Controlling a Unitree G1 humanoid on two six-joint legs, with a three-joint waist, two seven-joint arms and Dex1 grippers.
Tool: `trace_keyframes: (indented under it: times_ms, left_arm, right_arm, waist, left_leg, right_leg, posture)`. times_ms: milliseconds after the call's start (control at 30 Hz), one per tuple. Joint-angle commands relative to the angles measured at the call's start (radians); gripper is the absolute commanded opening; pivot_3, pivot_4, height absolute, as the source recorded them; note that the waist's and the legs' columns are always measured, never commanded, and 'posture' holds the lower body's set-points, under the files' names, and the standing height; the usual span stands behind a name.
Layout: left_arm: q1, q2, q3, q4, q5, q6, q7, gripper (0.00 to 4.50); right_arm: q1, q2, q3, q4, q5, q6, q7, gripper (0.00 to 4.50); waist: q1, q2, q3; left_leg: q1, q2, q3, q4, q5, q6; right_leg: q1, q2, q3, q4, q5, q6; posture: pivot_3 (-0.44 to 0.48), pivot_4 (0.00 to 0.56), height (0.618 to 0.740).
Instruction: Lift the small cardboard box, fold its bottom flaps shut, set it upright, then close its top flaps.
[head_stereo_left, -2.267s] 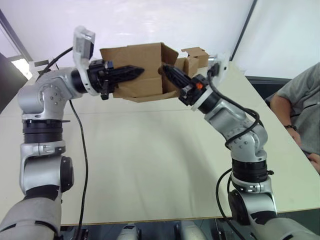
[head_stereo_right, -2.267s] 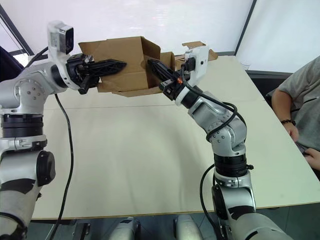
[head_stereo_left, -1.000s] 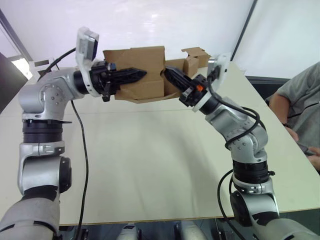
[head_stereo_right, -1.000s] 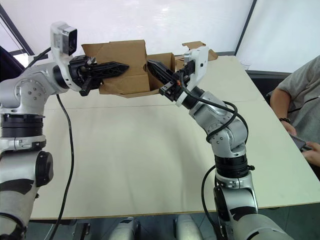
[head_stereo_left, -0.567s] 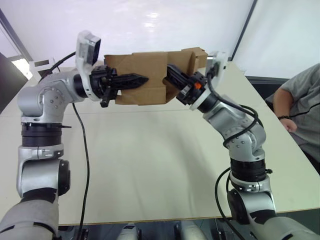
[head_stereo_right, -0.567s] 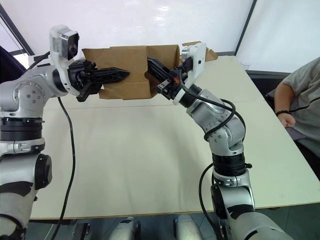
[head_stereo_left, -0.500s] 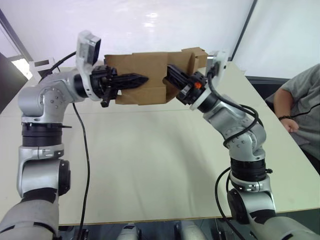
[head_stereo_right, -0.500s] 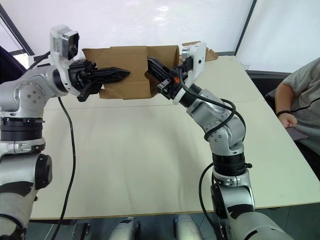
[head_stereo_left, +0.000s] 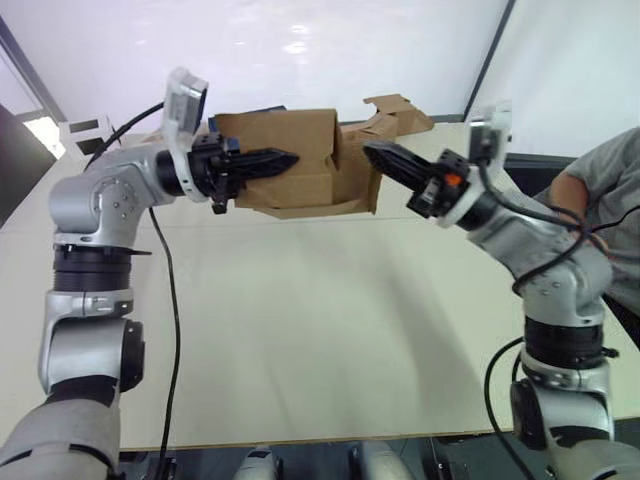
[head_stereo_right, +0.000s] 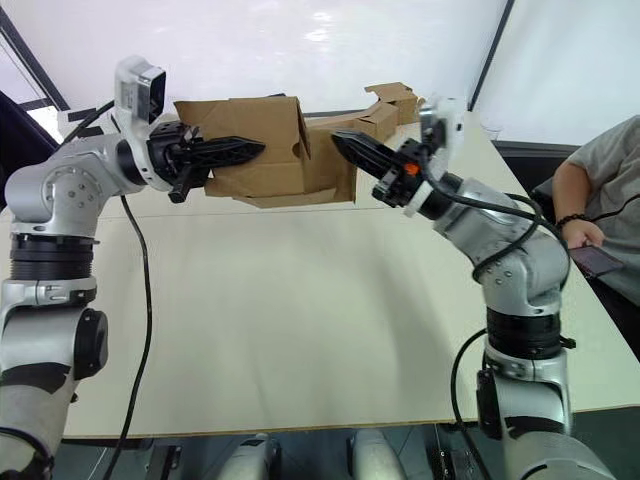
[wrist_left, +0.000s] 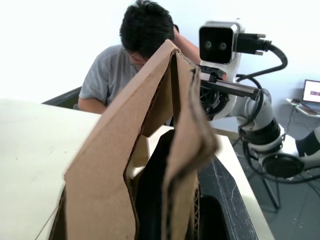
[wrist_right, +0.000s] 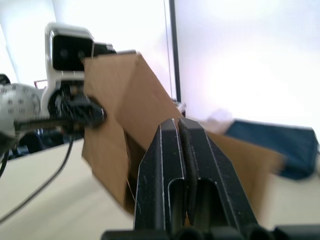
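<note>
Cream table (head_stereo_left: 300, 330), bright white walls (head_stereo_left: 300, 50).

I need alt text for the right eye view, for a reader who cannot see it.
The left gripper holds the small cardboard box in the air above the pale table. The right gripper, jaws shut, points at the box's right end. A seated person is at the right edge.

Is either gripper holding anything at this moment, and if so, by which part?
The left gripper holds the small cardboard box aloft by its left wall. The right gripper is shut, empty, just off the box.
</note>
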Motion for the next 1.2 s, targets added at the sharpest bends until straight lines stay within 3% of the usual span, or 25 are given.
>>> trace_keyframes:
  times_ms: [33, 233, 567, 967, 1200]
  left_arm:
    - [-0.021, 0.008, 0.013, -0.001, -0.002, -0.024, -0.007, 0.0]
    - [-0.037, 0.008, 0.014, 0.01, -0.007, -0.019, -0.012, 0.0]
    - [-0.032, 0.014, 0.016, -0.027, -0.026, 0.017, -0.025, 0.0]
    - [-0.001, 0.02, 0.022, -0.073, -0.048, 0.038, -0.004, 0.0]
    - [0.003, 0.017, 0.029, -0.078, -0.047, 0.036, 0.01, 0.0]
  right_arm:
    - [0.077, -0.066, -0.008, -0.08, 0.041, 0.052, 0.066, 0.05]
    - [0.122, -0.045, 0.056, -0.126, 0.009, 0.044, 0.051, 0.05]
    - [0.021, 0.053, 0.136, -0.005, -0.15, -0.093, 0.036, 0.05]
    - [-0.03, 0.148, 0.167, -0.003, -0.119, -0.072, 0.062, 0.05]
    - [-0.031, 0.14, 0.157, -0.008, -0.11, -0.058, 0.087, 0.05]
  waist:
    - [-0.001, 0.0, 0.0]
    - [-0.001, 0.0, 0.0]
    - [0.0, 0.0, 0.0]
    - [0.0, 0.0, 0.0]
    - [-0.001, 0.0, 0.0]
  left_leg:
    - [0.0, 0.0, 0.0, 0.0, 0.0, 0.0]
    - [0.0, 0.0, 0.001, 0.0, 0.0, 0.001]
    - [0.0, 0.0, 0.001, 0.0, 0.001, -0.001]
    - [0.0, 0.0, 0.001, 0.0, 0.001, -0.002]
    - [0.0, 0.0, 0.001, 0.0, 0.001, -0.002]
  right_leg:
    - [0.0, 0.0, 0.0, 0.0, 0.0, 0.0]
    - [0.0, 0.0, 0.001, 0.0, 0.0, 0.0]
    - [0.0, 0.0, 0.001, 0.0, 0.0, 0.0]
    - [0.0, 0.0, 0.001, 0.0, 0.0, 0.0]
    - [0.0, 0.0, 0.001, 0.0, 0.0, 0.0]
  posture:
    - [0.0, 0.15, 0.74]
    - [0.0, 0.15, 0.74]
    - [0.0, 0.15, 0.74]
    - [0.0, 0.15, 0.74]
    - [0.0, 0.15, 0.74]
